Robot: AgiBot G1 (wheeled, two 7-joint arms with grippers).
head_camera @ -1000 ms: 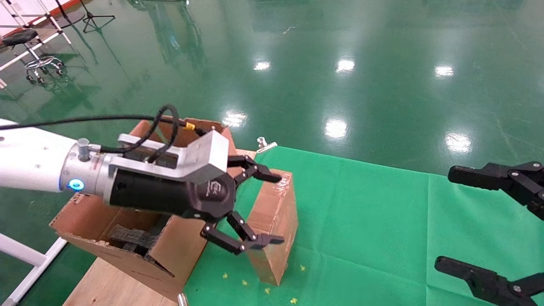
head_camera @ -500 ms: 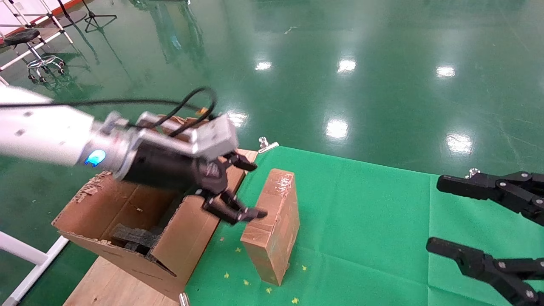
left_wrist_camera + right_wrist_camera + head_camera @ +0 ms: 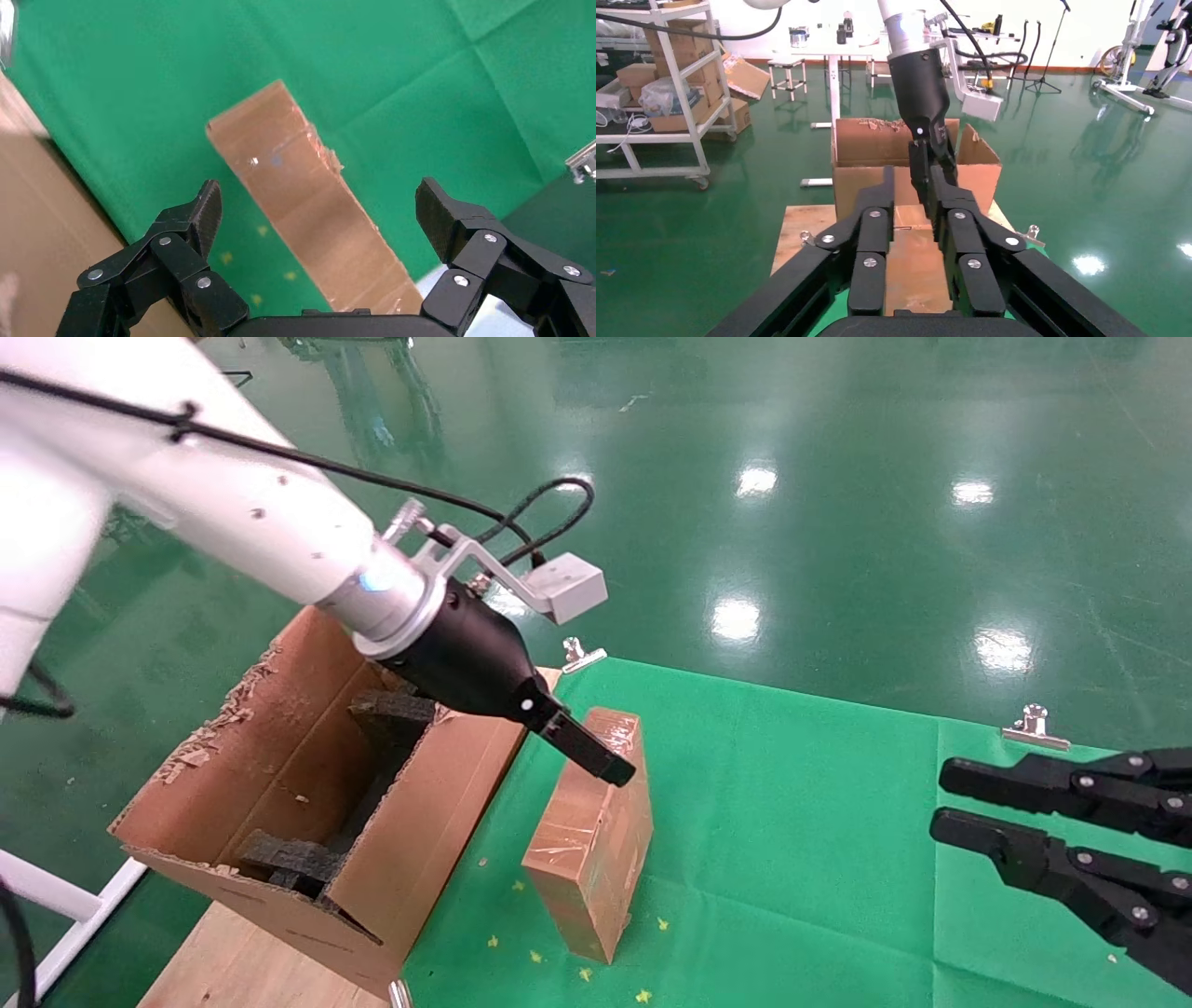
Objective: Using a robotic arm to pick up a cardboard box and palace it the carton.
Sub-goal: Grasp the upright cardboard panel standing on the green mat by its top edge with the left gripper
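Observation:
The cardboard box [image 3: 591, 850], brown and tape-wrapped, stands on its narrow end on the green cloth [image 3: 801, 822], just right of the carton [image 3: 279, 756]. The robotic arm is my left arm. It slants down from the upper left with its gripper [image 3: 605, 768] just above the box's top end. In the left wrist view this gripper [image 3: 320, 203] is wide open, its fingers on either side of the box [image 3: 309, 196] and not touching it. My right gripper [image 3: 939, 796] hovers at the right edge, holding nothing, fingers a narrow gap apart.
Black foam blocks [image 3: 391, 710] lie inside the carton, which rests on a wooden board [image 3: 251, 961]. Metal clips [image 3: 584, 654] [image 3: 1034, 727] pin the cloth's far edge. Beyond that edge is glossy green floor. The carton's near wall [image 3: 438, 822] stands close beside the box.
My left arm has swung downward and turned, so its gripper now points down over the box's top instead of reaching from the side. My right gripper's fingers have drawn much closer together.

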